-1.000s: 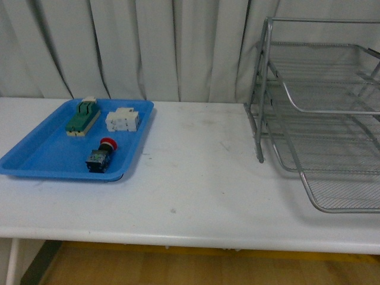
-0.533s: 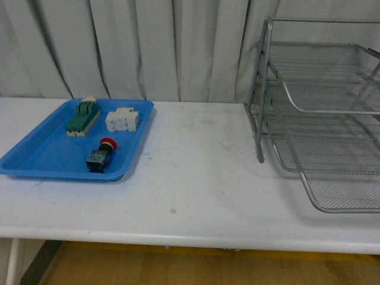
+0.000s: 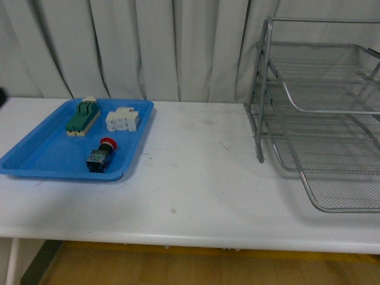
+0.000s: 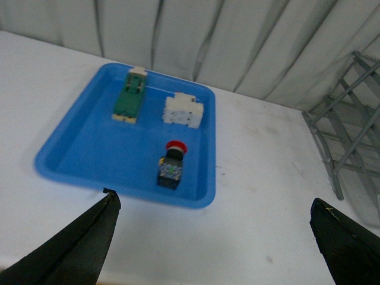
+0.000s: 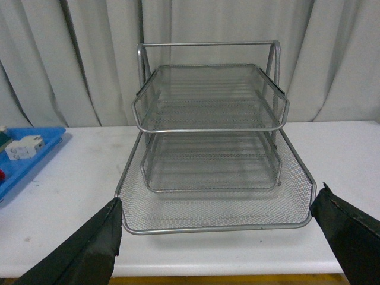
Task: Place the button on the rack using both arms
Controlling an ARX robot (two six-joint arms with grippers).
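We judge the task as barely begun: nothing is gripped and nothing has reached the rack (image 3: 261,89). The button (image 3: 101,155) lies on its side inside the blue tray (image 3: 41,155), close to the tray's near rim, with its red cap pointing toward the tray's far end. Also in the tray, nearer its far rim, are the green-topped block (image 3: 82,117) and the white component (image 3: 123,120), both apart from the button. The rack stands on the same desk (image 3: 196,184), well apart from the tray on the tray's right side, and both of its mesh tiers look bare as far as we can see. The left claw (image 4: 212,200) hangs above the desk on the near side of the tray, its two fingers spread wide with nothing between them, and the button sits roughly in line with the gap but well short of it. The right claw (image 5: 218,199) is far from the tray and faces the open front of the rack, its fingers likewise spread wide and holding nothing. What remains, in our judgement, is everything. That means reaching into the tray, closing on the button, carrying it across the desk away from the tray (probably passing it to the other arm), and setting it on a tier.
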